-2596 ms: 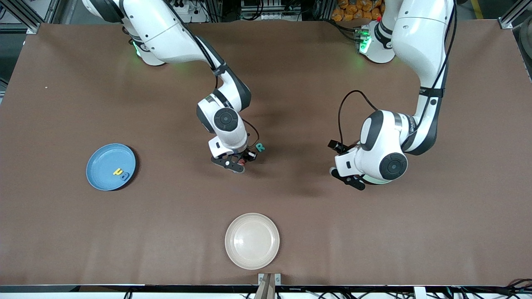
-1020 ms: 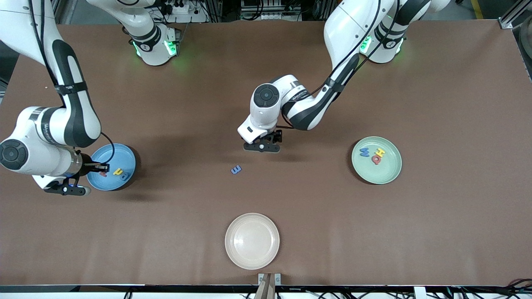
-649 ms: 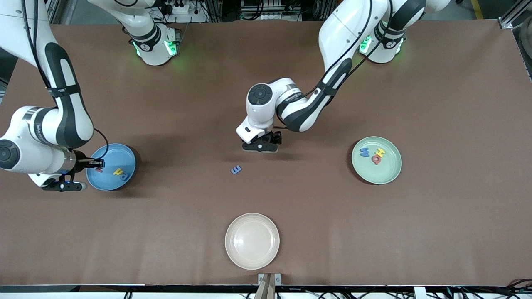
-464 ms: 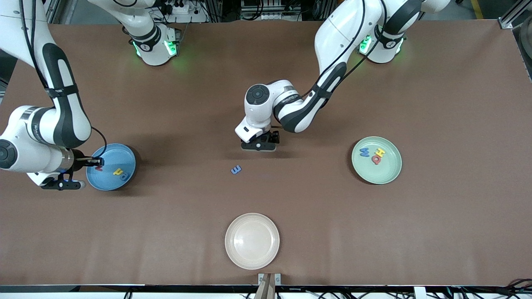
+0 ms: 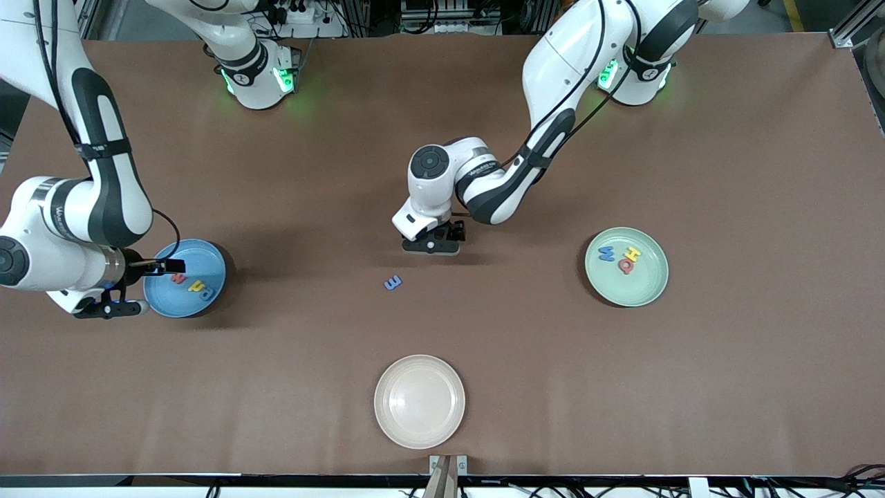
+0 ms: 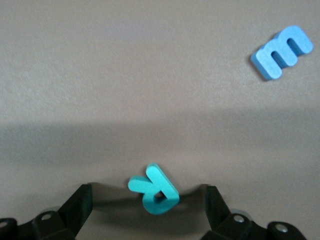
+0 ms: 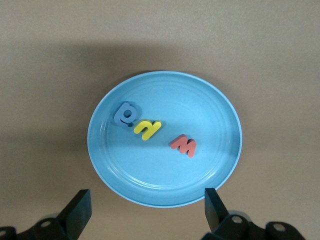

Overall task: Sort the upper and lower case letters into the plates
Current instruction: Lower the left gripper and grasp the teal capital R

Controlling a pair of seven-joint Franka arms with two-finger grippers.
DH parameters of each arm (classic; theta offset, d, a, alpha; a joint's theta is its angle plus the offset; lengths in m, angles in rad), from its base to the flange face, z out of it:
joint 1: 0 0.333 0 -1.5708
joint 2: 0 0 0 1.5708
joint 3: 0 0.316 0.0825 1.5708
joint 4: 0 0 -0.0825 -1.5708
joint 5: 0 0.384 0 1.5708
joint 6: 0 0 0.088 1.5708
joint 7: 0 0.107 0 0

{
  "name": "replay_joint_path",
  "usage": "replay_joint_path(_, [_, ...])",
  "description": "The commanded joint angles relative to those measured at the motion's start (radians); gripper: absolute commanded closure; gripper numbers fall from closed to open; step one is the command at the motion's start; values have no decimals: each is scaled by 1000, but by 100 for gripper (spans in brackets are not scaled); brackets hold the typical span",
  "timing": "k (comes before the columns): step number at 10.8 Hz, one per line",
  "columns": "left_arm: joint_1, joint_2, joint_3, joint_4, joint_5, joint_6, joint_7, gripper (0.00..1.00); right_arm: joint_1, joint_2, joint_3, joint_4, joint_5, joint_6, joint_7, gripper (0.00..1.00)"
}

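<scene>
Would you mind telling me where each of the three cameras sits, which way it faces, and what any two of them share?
Front view: high across the table, facing both arms' bases; shows both arms, the left gripper and right gripper.
Left wrist view: on the left wrist, looking down at a teal letter between its open fingers; a blue letter m lies apart.
Right wrist view: on the right wrist, looking down on the light blue plate; open fingers show.
Shared: front and right wrist views both show that plate; front and left wrist both show the m.
</scene>
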State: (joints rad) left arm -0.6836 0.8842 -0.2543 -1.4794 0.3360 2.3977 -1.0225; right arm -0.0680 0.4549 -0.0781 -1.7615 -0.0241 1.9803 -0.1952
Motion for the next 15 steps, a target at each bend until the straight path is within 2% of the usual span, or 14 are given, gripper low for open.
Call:
replay_joint_path(1, [7, 10, 4, 19, -12, 0, 27, 0, -4, -4, 1, 5, 9, 14, -40, 0])
replay_joint_path(2, [16, 9, 6, 19, -27, -5, 18, 0, -4, -4, 1, 5, 9, 14, -40, 0])
replay_joint_path(4, [24, 4, 9, 16, -139, -24, -60, 0, -1, 1, 1, 4, 9, 15, -40, 0])
replay_joint_path(7, [33, 5, 9, 18, -250, -107, -255, 0, -1, 2, 1, 4, 10, 14, -38, 0])
replay_joint_path(11, [27, 10, 12, 21, -241, -150, -442, 0, -1, 4, 1, 4, 10, 14, -38, 0])
replay_joint_path(13, [32, 9, 13, 74, -241, -210, -472, 0, 0, 4, 1, 4, 9, 14, -40, 0])
replay_joint_path(15, [29, 15, 26, 88, -241, -219, -499, 5, 1, 4, 1, 4, 9, 14, -40, 0])
